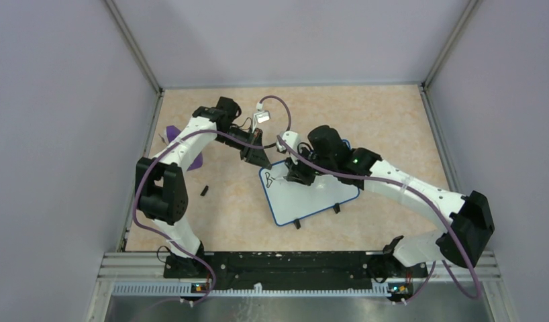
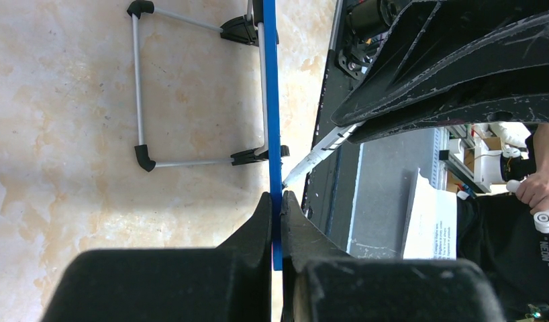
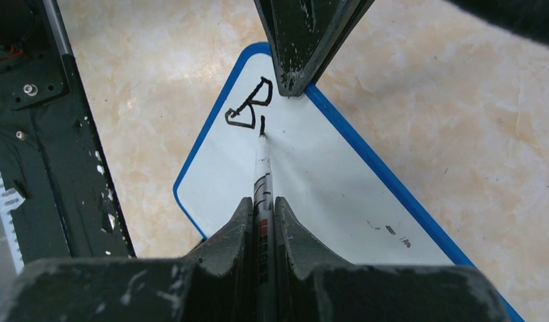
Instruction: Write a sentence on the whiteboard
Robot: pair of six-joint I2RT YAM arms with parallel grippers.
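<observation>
The whiteboard [image 1: 311, 198] is white with a blue frame and two black feet, and lies mid-table. My left gripper [image 1: 263, 159] is shut on its far left edge; the left wrist view shows the blue frame [image 2: 272, 114] edge-on between the jaws [image 2: 277, 201]. My right gripper [image 1: 295, 176] is shut on a marker [image 3: 262, 176], whose tip touches the board [image 3: 312, 194]. The sentence [image 3: 248, 111] is only a black "B" and a short stroke to the right of it, near the board's left corner; it also shows in the top view [image 1: 268, 178].
A purple wedge-shaped piece [image 1: 172, 136] lies at the far left behind the left arm. A small black cap-like object [image 1: 204, 190] lies on the table left of the board. The board's wire stand [image 2: 141, 87] shows in the left wrist view. Grey walls enclose the table.
</observation>
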